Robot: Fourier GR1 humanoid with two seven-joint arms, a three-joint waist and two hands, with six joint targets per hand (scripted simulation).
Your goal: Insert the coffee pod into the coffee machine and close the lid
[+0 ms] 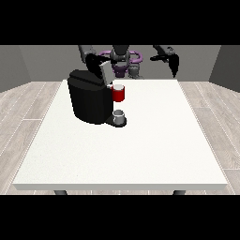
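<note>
A smooth white table (140, 154) stands on a pale wood-plank floor (28, 108) between grey walls (42, 63). Near its far-left corner sits a rounded black coffee machine (89, 98) with a red part (119, 93) and a small grey cup (119, 115). The hand at the view's right (174, 63) hangs with straight fingers; the other hand's (93, 61) fingers I cannot tell.

White table (140, 154): black coffee machine (89, 101) standing at far-left.

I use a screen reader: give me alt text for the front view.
A black coffee machine with a red pod holder stands on a white table, a small grey cup at its base. Behind it the robot has the hand at the view's left at the machine's top.
</note>
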